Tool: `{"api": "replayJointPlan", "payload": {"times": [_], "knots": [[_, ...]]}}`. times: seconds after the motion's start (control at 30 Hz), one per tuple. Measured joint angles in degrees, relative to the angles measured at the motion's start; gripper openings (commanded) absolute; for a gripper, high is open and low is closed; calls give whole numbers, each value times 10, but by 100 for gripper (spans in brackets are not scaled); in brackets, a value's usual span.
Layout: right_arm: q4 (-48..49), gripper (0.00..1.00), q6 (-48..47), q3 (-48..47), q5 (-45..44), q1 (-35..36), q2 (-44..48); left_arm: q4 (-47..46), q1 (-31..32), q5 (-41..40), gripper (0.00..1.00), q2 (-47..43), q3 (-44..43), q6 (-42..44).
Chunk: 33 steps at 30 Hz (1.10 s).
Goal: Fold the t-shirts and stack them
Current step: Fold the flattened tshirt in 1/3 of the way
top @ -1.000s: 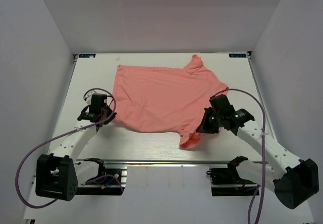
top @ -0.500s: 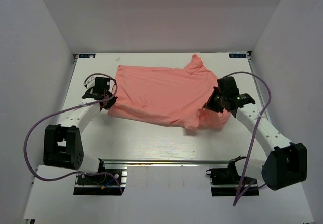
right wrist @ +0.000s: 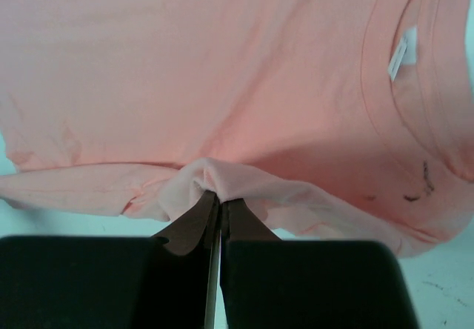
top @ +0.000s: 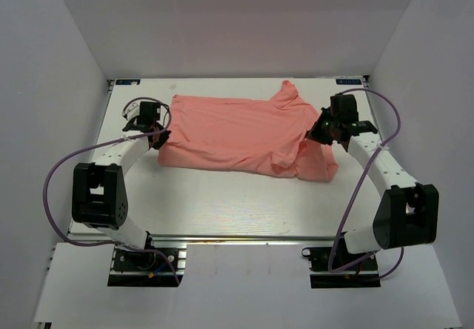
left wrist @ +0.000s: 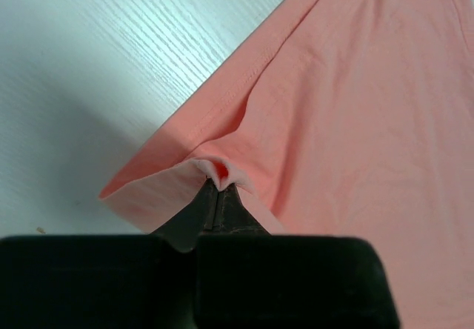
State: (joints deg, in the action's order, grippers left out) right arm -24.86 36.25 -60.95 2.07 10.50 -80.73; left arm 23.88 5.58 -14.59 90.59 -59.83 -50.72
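Observation:
A salmon-pink t-shirt point(top: 237, 133) lies across the far half of the table, its near half doubled back over the rest. Its left corner is pinched in my left gripper point(top: 157, 130), which is shut on the hem point(left wrist: 219, 172). On the right, my right gripper point(top: 314, 135) is shut on a bunch of the same cloth point(right wrist: 215, 181). In the right wrist view the collar and its small white neck label point(right wrist: 400, 56) show at the upper right. A sleeve point(top: 287, 92) sticks up at the far edge.
The white table point(top: 222, 203) is boxed in by white walls on the left, back and right. Both arm bases point(top: 141, 266) sit on a rail at the near edge. Purple cables loop beside each arm.
Both grippers have carried the shirt's near edge away from me, toward the back of the table, folding it over itself. The visible cloth has become a narrower band.

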Motion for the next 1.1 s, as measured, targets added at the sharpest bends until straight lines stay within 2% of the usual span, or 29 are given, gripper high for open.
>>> {"api": "replayJointPlan", "payload": {"times": [0.23,0.43,0.7,0.97,1.03,1.07,1.1], "knots": [[14,0,-38,-54,3,-28,-6,-10,-7,-21,0,7,-15,8],[14,0,-53,-72,29,-47,-52,-30,-11,-26,0,38,-43,24],[10,0,-65,-92,45,-60,-105,-65,-11,-12,0,106,-100,59],[7,0,-67,-166,62,-73,-199,-89,-12,23,0,214,-188,103],[5,2,-67,-192,75,-76,-237,-79,-12,28,9,256,-226,104],[-2,14,-67,-211,79,-77,-259,-70,-12,27,40,275,-246,104],[-6,40,-66,-231,84,-78,-282,-60,-12,24,50,292,-263,104]]}}
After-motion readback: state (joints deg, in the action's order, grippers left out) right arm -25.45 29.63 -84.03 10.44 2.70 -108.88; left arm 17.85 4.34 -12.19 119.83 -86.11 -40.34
